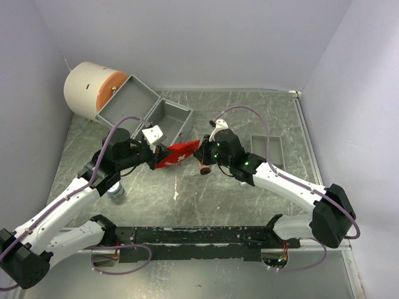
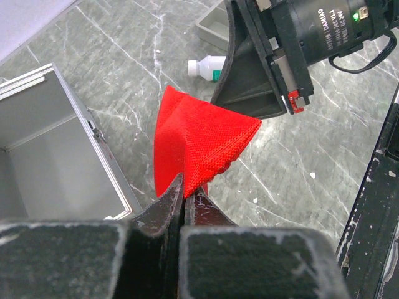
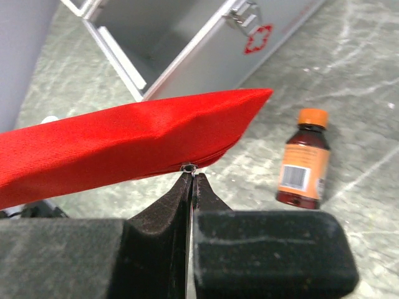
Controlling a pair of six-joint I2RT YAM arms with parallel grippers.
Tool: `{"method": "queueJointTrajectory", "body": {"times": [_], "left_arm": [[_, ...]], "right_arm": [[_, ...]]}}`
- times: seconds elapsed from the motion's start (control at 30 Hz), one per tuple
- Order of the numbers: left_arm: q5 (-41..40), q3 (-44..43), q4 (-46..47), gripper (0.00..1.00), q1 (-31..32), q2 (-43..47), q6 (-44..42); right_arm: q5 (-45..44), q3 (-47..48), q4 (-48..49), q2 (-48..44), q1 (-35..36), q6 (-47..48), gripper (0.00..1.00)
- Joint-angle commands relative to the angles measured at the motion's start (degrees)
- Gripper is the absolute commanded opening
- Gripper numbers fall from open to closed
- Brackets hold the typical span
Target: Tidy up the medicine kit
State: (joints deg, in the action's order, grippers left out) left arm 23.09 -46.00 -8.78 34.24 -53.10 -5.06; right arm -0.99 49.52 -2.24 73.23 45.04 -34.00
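Observation:
A red fabric pouch point(image 1: 177, 154) with a white cross hangs above the table between both grippers. My left gripper point(image 2: 185, 194) is shut on the pouch's point(image 2: 196, 140) lower edge; in the top view it point(image 1: 156, 157) is at the pouch's left end. My right gripper point(image 3: 191, 177) is shut on the small metal zipper pull under the pouch point(image 3: 137, 134); in the top view it point(image 1: 201, 152) is at the pouch's right end. The open grey metal case point(image 1: 146, 109) stands just behind, its compartments bare. A brown bottle point(image 3: 302, 162) with an orange cap lies on the table below the pouch.
A white bottle with a white cap point(image 2: 209, 67) lies beyond the pouch. A grey tray point(image 1: 268, 149) sits to the right. A large white and orange cylinder point(image 1: 93, 90) lies at the back left. A small silvery cylinder point(image 1: 116, 192) stands by the left arm.

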Motion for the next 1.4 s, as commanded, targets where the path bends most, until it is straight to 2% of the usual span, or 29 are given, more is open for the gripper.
{"method": "queueJointTrajectory", "body": {"times": [0.0, 0.17, 0.43, 0.7, 0.8, 0.93, 0.97, 1.03, 1.1, 1.2, 1.37], "left_arm": [[0.30, -1.16, 1.22, 0.07, 0.21, 1.29, 0.34], [3.18, -1.90, 0.18, 0.07, 0.21, 1.54, -0.35], [17.28, -4.24, -2.90, 0.07, 0.21, 0.77, -3.48], [17.28, -6.82, -7.03, 0.07, 0.21, 0.01, -4.05], [16.54, -6.57, -5.79, 0.07, 0.21, -0.12, -2.68], [12.38, -6.49, -4.85, 0.07, 0.20, -0.70, -1.56], [10.80, -6.63, -5.03, 0.07, 0.21, -0.93, -1.58], [8.71, -6.87, -5.80, 0.07, 0.21, -1.47, -2.49], [9.07, -7.34, -6.96, 0.07, 0.21, -2.16, -4.07], [15.06, -8.28, -9.68, 0.07, 0.21, -3.14, -8.69], [21.45, -9.74, -15.67, 0.07, 0.20, -3.93, -15.69]], "right_arm": [[-9.53, 1.38, -5.28, 0.98, -1.47, 1.08, 0.00], [-7.05, -0.11, -1.40, 1.64, -3.45, 5.40, 0.00], [12.41, -6.72, 13.40, -0.25, -8.95, 20.74, 0.00], [11.43, -6.41, 12.11, 0.65, -13.74, 26.82, 0.00], [14.78, -4.58, 9.09, -0.32, -13.75, 28.29, 0.01], [21.36, -1.67, 2.78, -5.39, -13.79, 30.60, 0.45], [23.29, -1.44, 1.51, -7.01, -13.73, 31.29, 0.51], [27.76, -0.94, -2.08, -10.82, -13.76, 33.85, 0.58], [33.47, -0.04, -5.21, -13.95, -13.74, 36.63, 0.60], [42.54, 2.21, -8.43, -16.39, -13.66, 40.75, 0.63], [46.42, 4.63, -7.73, -14.84, -13.46, 42.18, 0.69]]}}
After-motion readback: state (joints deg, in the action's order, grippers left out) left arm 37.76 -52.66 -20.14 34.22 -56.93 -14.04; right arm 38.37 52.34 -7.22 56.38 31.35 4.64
